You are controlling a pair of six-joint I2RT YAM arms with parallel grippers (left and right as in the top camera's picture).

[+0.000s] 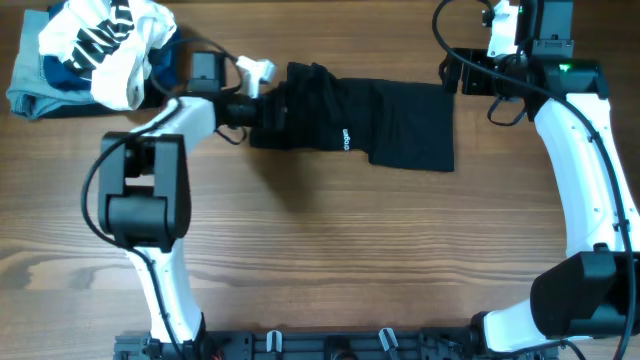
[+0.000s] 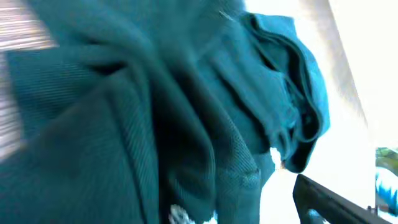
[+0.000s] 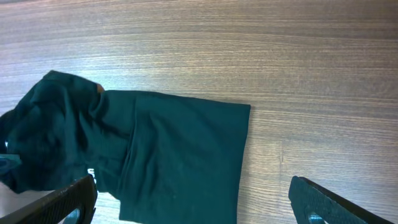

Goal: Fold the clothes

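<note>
Black T-shirt [image 1: 400, 125]: lies along the far middle of the wooden table [image 1: 330, 260]. Its right part is spread flat and its left end is bunched into thick folds.
White lettering [image 1: 343, 140]: a short line near the middle of the shirt, close to its near edge. It is too small to read.
Left gripper [image 1: 270, 112]: sits at the bunched left end of the shirt, dark against dark cloth and touching it.
Left wrist view: fabric fills nearly the whole frame at very close range and looks teal here, heaped in ridged folds. One dark finger [image 2: 329, 200] shows in the lower right corner, while the other is hidden behind cloth.
Left jaws: spread wide, not yet closed on the fabric.
Right gripper [image 3: 193, 186]: its two dark fingers sit at the lower corners of its own camera view, with the shirt lying on the table beyond them.
Right jaws: wide apart, gripping no cloth.
Right arm: stands along the right side of the table, its wrist just beside the far right corner of the shirt.
Other clothes: a crumpled white garment [image 1: 105, 40] with black lettering lies on top of the navy and light-blue folded garments [image 1: 30, 95].
Pile position: far left corner of the table, near the left arm's wrist and apart from the shirt.
</note>
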